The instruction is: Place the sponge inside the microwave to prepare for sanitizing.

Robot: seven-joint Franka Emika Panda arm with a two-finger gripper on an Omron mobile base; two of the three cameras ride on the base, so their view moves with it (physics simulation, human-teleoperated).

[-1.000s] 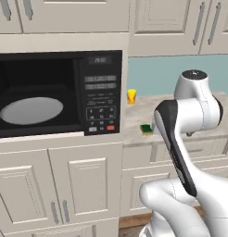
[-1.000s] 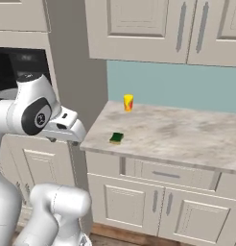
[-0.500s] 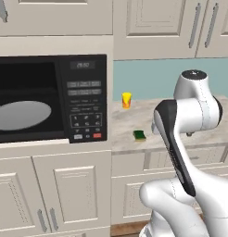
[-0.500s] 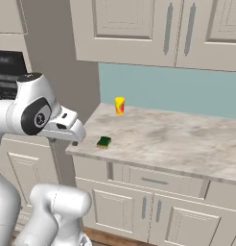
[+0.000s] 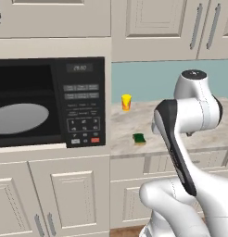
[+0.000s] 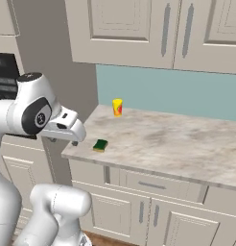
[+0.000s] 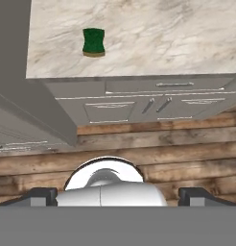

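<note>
On the counter: small flat green-topped sponge with a yellow lower layer (image 5: 139, 138) lies flat on the marbled grey-beige stone countertop (image 6: 177, 144), near its front edge and toward the end closest to the oven; nothing touches it.
Sponge, other views: right base view has it near the counter's left front corner (image 6: 100, 144); hand view has it upper left, green face up (image 7: 93, 42).
Microwave: large black boxy oven with a right-hand button panel (image 5: 51, 104) is set into the cream cabinetry left of the counter; its door is open, dark cavity and grey round turntable (image 5: 18, 118) exposed. Panel carries a small display and a red button.
Cup: small yellow-orange cup (image 5: 126, 102) stands upright farther back by the pale blue backsplash, well apart from the sponge (image 6: 117, 107).
Arm: white jointed robot arm (image 5: 190, 115) is folded in front of the counter, hand out over the floor and clear of the countertop.
Gripper: two dark fingertips (image 7: 42, 196) sit far apart at the bottom corners of the hand view, spread wide and holding nothing.
Below: cream cabinet drawers and doors, wood plank floor (image 7: 163, 144).
</note>
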